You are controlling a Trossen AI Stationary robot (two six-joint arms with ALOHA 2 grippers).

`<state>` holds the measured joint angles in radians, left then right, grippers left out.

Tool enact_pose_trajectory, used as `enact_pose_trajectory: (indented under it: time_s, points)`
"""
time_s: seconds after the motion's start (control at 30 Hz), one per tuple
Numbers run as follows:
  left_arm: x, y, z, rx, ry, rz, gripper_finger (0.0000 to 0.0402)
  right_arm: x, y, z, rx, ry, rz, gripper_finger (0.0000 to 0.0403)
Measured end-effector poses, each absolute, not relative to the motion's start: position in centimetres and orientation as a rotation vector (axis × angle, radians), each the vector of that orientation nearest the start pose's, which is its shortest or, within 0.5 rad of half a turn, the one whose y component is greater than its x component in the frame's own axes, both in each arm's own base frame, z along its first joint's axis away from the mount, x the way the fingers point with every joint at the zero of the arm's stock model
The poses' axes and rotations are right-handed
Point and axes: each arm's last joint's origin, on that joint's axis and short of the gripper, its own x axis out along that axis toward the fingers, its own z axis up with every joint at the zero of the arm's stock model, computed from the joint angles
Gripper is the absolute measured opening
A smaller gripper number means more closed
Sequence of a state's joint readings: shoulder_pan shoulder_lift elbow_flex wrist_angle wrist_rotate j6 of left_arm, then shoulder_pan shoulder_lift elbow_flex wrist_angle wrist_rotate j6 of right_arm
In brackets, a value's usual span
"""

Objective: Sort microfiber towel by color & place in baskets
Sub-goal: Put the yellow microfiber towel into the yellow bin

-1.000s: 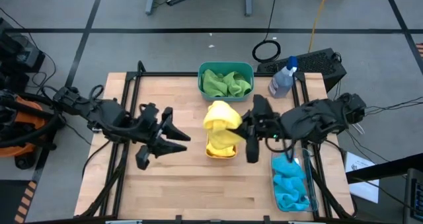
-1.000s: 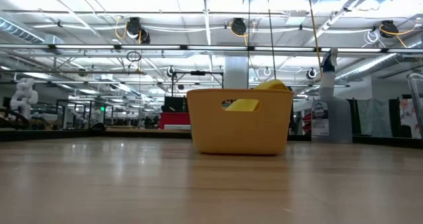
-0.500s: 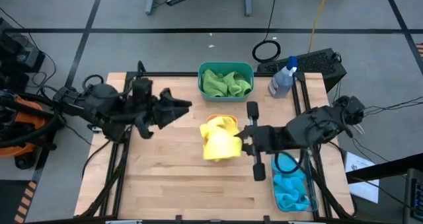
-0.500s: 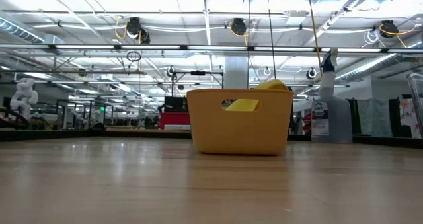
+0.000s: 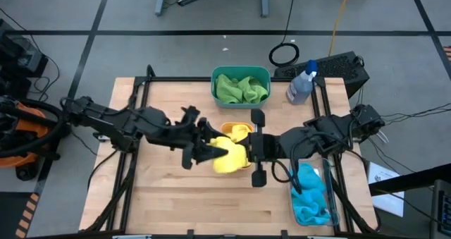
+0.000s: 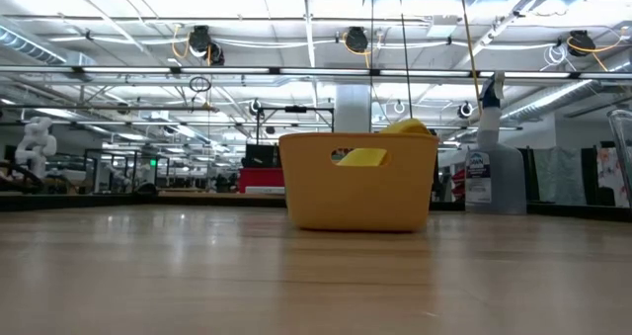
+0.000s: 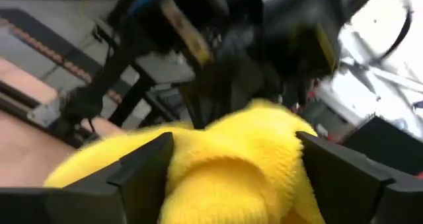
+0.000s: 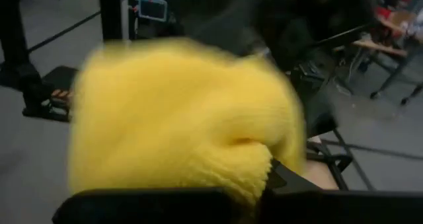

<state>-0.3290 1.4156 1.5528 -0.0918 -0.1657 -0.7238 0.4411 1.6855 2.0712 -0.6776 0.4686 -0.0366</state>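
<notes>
Midframe, soft yellow microfiber towel [image 5: 229,156] hangs between both arms: right gripper [image 5: 248,149] clenches it; left gripper [image 5: 210,152] straddles it, fingers spread.

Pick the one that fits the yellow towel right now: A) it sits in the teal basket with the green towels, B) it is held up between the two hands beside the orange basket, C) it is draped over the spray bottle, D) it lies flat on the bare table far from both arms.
B: the yellow towel is gripped by the right hand, with the left hand open around it, beside the orange basket.
</notes>
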Motion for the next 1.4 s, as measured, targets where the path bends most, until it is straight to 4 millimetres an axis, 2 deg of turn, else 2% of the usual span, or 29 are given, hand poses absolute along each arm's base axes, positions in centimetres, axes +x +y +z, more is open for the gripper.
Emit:
enact_pose_trajectory:
  time_s: [0.2, 0.4, 0.47, 0.57, 0.7, 0.73, 0.9, 1.0, 1.1, 1.2, 1.4]
  points:
    - [30.3, -10.0, 45.2, -0.707, 0.082, -0.201, 0.0314, 31.8, 12.9, 48.6, -0.102, 0.272, -0.047, 0.0013]
    - [30.2, -9.9, 44.8, -0.633, 0.121, -0.192, 0.0263, 31.9, 12.8, 48.6, -0.024, 0.272, -0.061, 0.0021]
    - [30.0, -9.9, 44.6, -0.596, 0.146, -0.192, 0.0233, 31.9, 12.8, 48.6, 0.037, 0.27, -0.067, 0.0026]
    - [29.8, -10.0, 44.6, -0.568, 0.156, -0.206, 0.0166, 31.9, 12.9, 48.6, 0.143, 0.279, -0.022, 0.004]
    - [29.6, -10.1, 44.8, -0.567, 0.153, -0.233, 0.0055, 31.8, 13.0, 48.4, 0.316, 0.315, 0.015, 0.008]
    - [29.5, -10.1, 44.9, -0.567, 0.154, -0.244, 0.0044, 31.7, 13.0, 48.3, 0.359, 0.332, 0.026, 0.0093]
    - [29.5, -10.0, 44.8, -0.568, 0.164, -0.27, 0.0045, 31.6, 13.1, 48.0, 0.501, 0.392, 0.051, 0.0156]
    - [29.5, -10.0, 44.8, -0.552, 0.162, -0.275, 0.0063, 31.4, 13.0, 47.9, 0.561, 0.415, 0.049, 0.0188]
    - [29.4, -10.0, 44.9, -0.55, 0.16, -0.267, 0.0068, 30.6, 13.0, 47.9, 0.607, 0.495, 0.106, 0.0212]
    - [28.8, -9.5, 45.6, -0.555, 0.132, -0.249, 0.006, 29.7, 13.1, 48.2, 0.674, 0.556, 0.183, 0.0227]
    - [27.7, -8.5, 46.4, -0.549, 0.105, -0.227, 0.0059, 28.7, 12.7, 48.7, 0.757, 0.575, 0.182, 0.0235]
